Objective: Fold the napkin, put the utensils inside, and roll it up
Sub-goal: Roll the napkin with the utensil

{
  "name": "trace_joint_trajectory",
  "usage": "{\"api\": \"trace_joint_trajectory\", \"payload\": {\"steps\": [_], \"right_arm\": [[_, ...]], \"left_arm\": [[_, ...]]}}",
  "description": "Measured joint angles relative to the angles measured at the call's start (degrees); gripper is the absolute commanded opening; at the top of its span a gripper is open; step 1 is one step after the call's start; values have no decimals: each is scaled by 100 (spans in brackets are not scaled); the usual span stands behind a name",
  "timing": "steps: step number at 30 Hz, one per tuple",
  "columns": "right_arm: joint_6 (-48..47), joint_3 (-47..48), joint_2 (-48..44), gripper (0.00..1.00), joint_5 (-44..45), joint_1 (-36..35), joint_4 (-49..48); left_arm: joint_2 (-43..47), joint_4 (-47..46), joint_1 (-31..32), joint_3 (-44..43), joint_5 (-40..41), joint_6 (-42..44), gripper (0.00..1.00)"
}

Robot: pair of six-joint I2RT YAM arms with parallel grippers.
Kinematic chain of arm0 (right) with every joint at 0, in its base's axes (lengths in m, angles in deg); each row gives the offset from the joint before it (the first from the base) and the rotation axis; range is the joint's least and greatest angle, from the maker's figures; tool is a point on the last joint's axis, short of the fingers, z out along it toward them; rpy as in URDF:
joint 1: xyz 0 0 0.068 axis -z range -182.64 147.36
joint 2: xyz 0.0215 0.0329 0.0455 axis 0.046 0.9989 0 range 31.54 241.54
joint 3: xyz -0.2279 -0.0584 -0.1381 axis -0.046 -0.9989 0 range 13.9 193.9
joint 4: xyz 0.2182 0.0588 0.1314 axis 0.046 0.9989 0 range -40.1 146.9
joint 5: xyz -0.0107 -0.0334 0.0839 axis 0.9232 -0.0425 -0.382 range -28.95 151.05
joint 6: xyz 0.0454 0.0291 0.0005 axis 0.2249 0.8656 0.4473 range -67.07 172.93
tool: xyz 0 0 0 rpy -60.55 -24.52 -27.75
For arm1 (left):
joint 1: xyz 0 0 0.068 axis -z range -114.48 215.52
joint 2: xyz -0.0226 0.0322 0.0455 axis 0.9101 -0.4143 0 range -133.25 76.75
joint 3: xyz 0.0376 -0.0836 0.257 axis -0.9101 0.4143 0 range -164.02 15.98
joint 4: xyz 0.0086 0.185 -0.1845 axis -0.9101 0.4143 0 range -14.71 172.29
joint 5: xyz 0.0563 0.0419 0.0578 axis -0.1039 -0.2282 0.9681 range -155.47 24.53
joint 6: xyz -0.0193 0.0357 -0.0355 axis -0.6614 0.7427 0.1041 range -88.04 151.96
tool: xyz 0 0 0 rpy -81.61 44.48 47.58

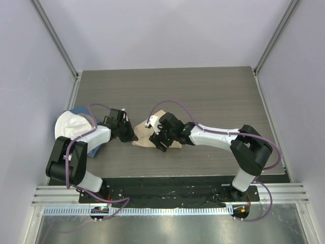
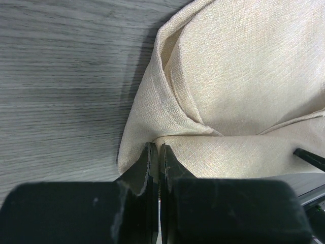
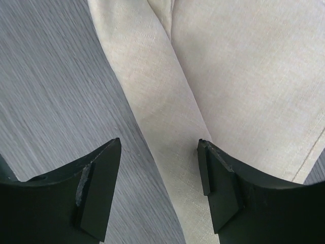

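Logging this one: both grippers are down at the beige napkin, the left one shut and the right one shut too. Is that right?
Not quite. The right gripper is open: the right wrist view shows its fingers wide apart over a fold of the napkin. The left gripper is shut at the napkin's edge, as you said.

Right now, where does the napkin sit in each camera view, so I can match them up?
Top external: the napkin lies mid-table between the left gripper and the right gripper.
Left wrist: it fills the right side.
Right wrist: it fills the centre and right.
Shared landmark: the grey wood-grain table top, left of the napkin in both wrist views.
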Motion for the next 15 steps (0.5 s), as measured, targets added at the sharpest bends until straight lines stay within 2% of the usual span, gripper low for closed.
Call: {"api": "trace_joint_trajectory", "payload": {"steps": [15], "right_arm": [[-271, -205, 2, 67, 409, -133, 157]], "left_arm": [[-39, 85, 0, -52, -44, 0, 0]]}}
